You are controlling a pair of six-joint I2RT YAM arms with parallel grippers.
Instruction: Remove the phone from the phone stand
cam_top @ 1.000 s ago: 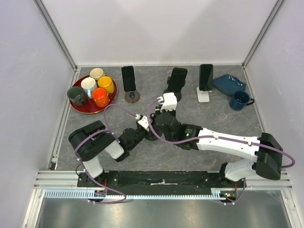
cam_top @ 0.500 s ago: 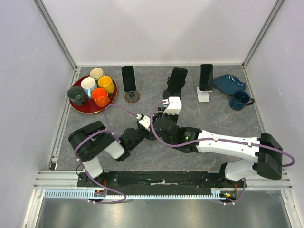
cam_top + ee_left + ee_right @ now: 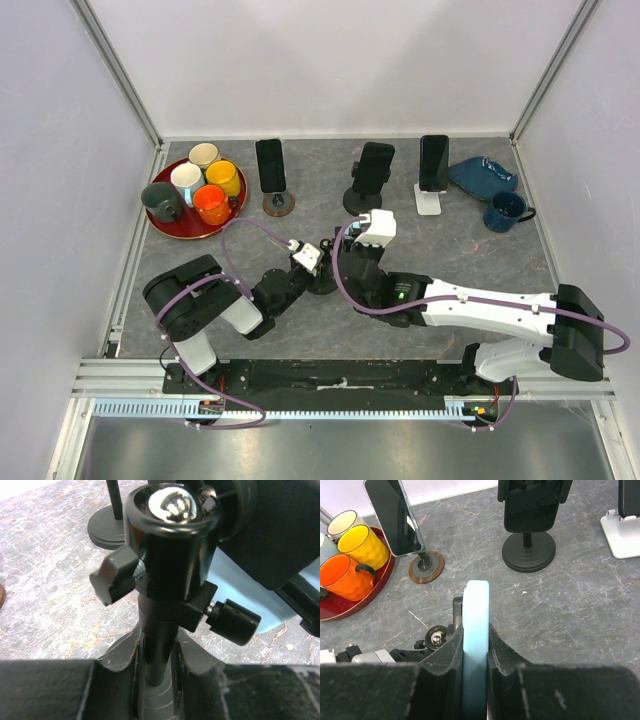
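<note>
Pinch on both sides right now. The right gripper (image 3: pixel 475 647) is clamped on the phone (image 3: pixel 476 605), which is pale blue and stands edge-up between its 2 fingers (image 3: pixel 502 652). The left gripper (image 3: pixel 156 667) is closed high on the stem of the stand (image 3: pixel 167 555), jaws tight against the black post.

Just below and left of the right fingers sits the stand's shiny ball (image 3: pixel 437 639), bare on top. From the left gripper's side, the phone shows as a blue patch just behind and right of the stand's head. I'd call this the separating step: 1 arm braces the stand, the other has the phone. I can't tell whether the phone and the mount are still touching.

Next move, as I judge it, is for the right arm to draw the phone up and away from the ball. The left arm should hold the post down so the stand doesn't tip or tag along.

Trouble spots: the phone's lower end is buried between the right fingers. The black cradle (image 3: pixel 260 525) behind the stand's head is cut off by the frame. From above, the arms cover the whole handover.

Farther ahead of the right gripper stand 3 more phones (image 3: pixel 530 505) on their own mounts. Off to its left are mugs (image 3: pixel 362 550) on a red tray (image 3: pixel 342 611).
</note>
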